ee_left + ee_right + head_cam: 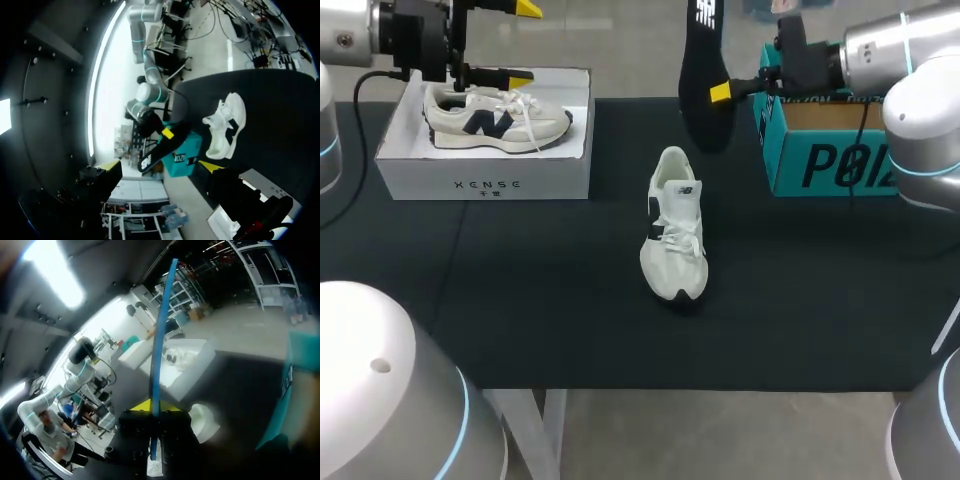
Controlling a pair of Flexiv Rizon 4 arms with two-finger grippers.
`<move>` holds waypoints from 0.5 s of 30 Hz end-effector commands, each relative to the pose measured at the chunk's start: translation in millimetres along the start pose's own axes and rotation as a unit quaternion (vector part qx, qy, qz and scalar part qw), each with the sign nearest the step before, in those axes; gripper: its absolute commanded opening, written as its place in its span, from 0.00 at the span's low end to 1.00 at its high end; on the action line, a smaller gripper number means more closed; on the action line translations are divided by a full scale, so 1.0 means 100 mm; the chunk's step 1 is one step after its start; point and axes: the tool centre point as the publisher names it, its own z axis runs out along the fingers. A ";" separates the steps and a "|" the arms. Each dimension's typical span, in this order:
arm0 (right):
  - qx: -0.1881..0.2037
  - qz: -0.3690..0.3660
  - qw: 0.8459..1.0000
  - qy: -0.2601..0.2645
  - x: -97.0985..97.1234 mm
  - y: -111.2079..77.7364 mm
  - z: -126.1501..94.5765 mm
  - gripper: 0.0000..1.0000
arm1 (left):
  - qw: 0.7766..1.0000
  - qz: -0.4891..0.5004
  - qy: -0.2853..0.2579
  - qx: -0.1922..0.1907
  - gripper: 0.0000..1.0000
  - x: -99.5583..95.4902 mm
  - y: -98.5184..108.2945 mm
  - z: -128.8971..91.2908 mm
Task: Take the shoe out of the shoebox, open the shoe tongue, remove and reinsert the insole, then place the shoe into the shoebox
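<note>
- The right gripper point(720, 93) is clamped on the black insole point(703, 70), a yellow tip pressed to each face. The insole hangs upright and reaches above and below the fingers.
- The white shoe point(674, 225) lies on the black table point(540, 300), lower than that gripper and apart from it.
- The teal shoebox point(820, 160) sits beneath the right wrist, just behind the fingers.
- The left gripper point(520, 42) is spread wide and holds nothing. It hovers over a white shoebox point(485, 180) with a second shoe point(495, 118) inside.
</note>
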 end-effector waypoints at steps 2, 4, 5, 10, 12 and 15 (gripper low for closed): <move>-0.049 0.013 0.999 -0.018 -0.11 -0.07 0.33 0.00 | 1.000 0.001 0.002 0.001 1.00 0.00 0.01 0.00; -0.058 0.012 0.998 -0.024 -0.13 -0.09 0.40 0.00 | 1.000 0.001 0.002 0.001 1.00 0.00 0.01 0.00; -0.060 0.007 0.998 -0.027 -0.14 -0.10 0.43 0.00 | 1.000 0.001 0.002 0.001 1.00 0.00 0.01 0.00; -0.068 -0.001 0.997 -0.031 -0.23 -0.18 0.51 0.00 | 1.000 0.001 0.002 0.001 1.00 0.00 0.01 0.00; -0.071 -0.002 0.997 -0.030 -0.26 -0.21 0.53 0.00 | 1.000 0.001 0.002 0.001 1.00 0.00 0.01 0.00; -0.072 -0.008 0.997 -0.031 -0.30 -0.27 0.58 0.00 | 1.000 0.001 0.002 0.001 1.00 0.00 0.01 0.00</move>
